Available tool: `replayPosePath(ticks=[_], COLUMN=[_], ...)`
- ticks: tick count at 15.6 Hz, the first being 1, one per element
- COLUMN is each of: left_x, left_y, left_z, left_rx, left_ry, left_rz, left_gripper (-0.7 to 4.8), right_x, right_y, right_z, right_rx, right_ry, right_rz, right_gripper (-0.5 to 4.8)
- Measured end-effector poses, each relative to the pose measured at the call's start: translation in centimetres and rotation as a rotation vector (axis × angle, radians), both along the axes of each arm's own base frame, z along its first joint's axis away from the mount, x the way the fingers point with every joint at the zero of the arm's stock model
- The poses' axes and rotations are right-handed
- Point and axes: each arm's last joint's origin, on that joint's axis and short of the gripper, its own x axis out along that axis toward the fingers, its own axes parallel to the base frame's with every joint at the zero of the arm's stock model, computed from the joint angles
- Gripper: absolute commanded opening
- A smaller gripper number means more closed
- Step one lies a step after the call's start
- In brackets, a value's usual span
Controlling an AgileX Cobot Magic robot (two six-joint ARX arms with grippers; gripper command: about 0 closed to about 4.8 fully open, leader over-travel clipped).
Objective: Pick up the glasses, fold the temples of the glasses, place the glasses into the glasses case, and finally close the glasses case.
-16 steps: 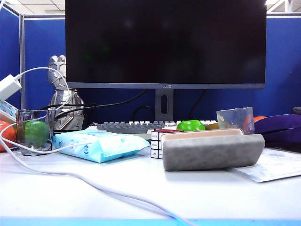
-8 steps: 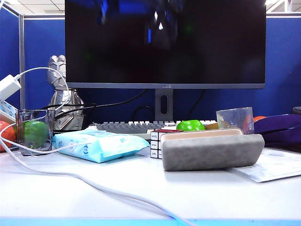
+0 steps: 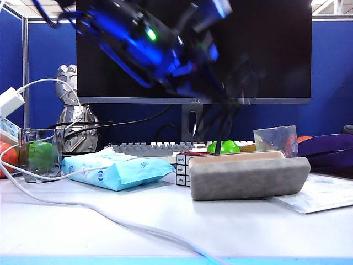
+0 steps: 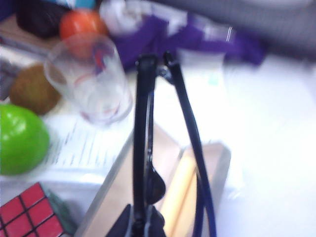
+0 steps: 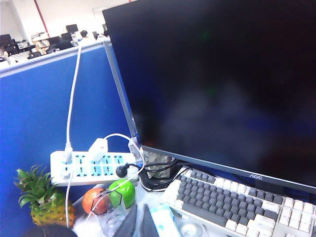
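Glasses pinched in left jaws over open glasses case

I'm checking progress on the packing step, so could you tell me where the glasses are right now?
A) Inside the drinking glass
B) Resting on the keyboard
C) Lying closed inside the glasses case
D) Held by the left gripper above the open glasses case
D: the left wrist view shows the left gripper shut on the glasses, with the open glasses case and its beige inside below them.
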Motion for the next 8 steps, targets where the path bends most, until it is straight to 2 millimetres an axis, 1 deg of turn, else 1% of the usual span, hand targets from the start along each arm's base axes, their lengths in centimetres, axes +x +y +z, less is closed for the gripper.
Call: replayPosePath(ticks=[1,4,6,8], left_x=[0.0,0.4,0.5,0.3], left_y=[-0.3,-1.0,-1.3,-1.7], left_z=[-0.4,-2.5,-2.8,-3.8], left_rx=[0.018,0.097,0.096,0.124], left_ry=[-0.02,-0.038,-0.054,-0.032], left_rz=[-0.009,-0.014,-0.008,-0.013], left_gripper=[-0.06,-0.06,-0.06,-0.06], right_x=[0.0,0.0,-0.1,-0.1], right_y=[0.0,0.0,0.0,0.0], right_z=[0.0,-0.1,-0.1,-0.1], right_rx=[0.0,-0.006,-0.009,-0.026], right_ry=[0.0,0.007,0.009,-0.005], right_rz=[0.002,0.001,0.001,0.0], right_gripper=[-0.05,-0.05,-0.05,-0.05])
